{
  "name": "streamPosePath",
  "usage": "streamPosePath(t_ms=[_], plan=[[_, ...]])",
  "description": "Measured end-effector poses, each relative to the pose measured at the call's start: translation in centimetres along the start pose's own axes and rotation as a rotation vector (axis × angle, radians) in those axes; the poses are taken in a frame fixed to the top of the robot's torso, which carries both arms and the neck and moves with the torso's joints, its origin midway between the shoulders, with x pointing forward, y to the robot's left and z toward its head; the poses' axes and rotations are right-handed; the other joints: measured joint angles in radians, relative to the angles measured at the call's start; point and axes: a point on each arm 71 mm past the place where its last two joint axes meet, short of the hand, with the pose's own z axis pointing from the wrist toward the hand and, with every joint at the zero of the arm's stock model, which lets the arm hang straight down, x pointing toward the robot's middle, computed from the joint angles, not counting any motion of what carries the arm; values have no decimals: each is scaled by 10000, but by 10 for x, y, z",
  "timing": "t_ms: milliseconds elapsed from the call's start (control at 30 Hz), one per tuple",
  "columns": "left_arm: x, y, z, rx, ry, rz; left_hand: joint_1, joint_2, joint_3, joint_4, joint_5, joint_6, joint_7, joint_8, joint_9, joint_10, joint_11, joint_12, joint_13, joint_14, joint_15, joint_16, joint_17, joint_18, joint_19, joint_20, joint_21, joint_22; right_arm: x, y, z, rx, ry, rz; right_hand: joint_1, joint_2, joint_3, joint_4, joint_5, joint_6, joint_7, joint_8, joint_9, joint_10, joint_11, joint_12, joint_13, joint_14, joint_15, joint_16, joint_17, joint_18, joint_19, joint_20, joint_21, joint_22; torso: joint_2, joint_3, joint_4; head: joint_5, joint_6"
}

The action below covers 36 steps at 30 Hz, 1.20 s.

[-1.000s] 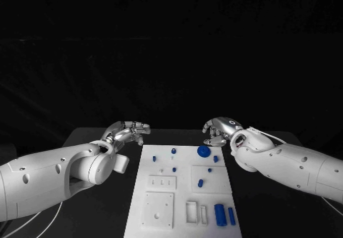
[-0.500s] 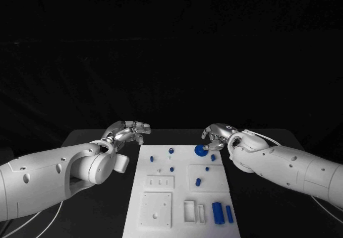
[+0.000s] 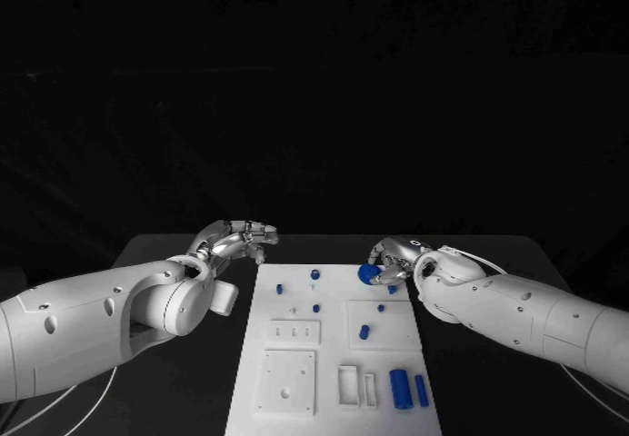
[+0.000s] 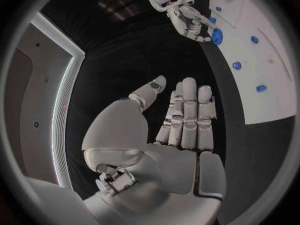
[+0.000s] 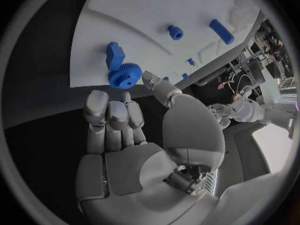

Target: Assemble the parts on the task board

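The right hand, at one o'clock of the task board, touches one blue gear with its fingertips, though a firm grip cannot be told; the left hand, at eleven o'clock, hangs empty with fingers loosely curled; two blue blocks lie side by side at the board's five o'clock corner.

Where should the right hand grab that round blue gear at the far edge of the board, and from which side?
By its toothed rim, pinched across from the board's right edge. The blue gear lies flat there, and the right hand is already beside it.
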Motion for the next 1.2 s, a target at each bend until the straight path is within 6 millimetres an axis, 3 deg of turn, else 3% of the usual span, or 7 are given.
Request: streamPosePath(t_ms=[167, 667, 1200], plan=[[1, 0, 0, 1, 21, -3, 0, 0, 0, 0, 0, 0, 0, 0, 0, -13, -12, 0, -1, 0, 0, 0, 0, 0, 0, 0, 0, 0, 2, -2, 2, 127, 23, 134, 0, 0, 0, 0, -88, -21, 19, 0, -14, 0, 0, 0, -1, -1, 0, 0, 38, -44, -37, -35, 43, 0, -4, -12, 0, 5, -23], [1, 0, 0, -8, 55, -9, -40, -40, 0, 0, -24, 0, 0, 0, -2, -15, -16, 0, -2, 0, 0, 0, -8, 2, 15, 16, 0, -1, 4, -5, 5, 316, 70, 266, -79, 80, -46, 64, -88, -94, 21, 0, -13, -2, -1, -1, -2, -1, 0, -1, 102, -48, -39, -30, 79, 0, -6, -12, -16, 15, -26], [4, 0, 0, -19, 159, -40, -40, -40, 0, 0, -40, 0, 0, 0, -1, -17, -18, 0, -2, 0, 0, 0, -13, 3, 15, 17, 0, -3, 9, -4, 8, 402, 291, 218, -223, 223, 58, 221, -88, 36, -34, 59, 14, 4, -8, 65, -4, 0, 0, -2, 189, -54, -93, -47, 194, 0, -2, -6, -7, 81, -105]])
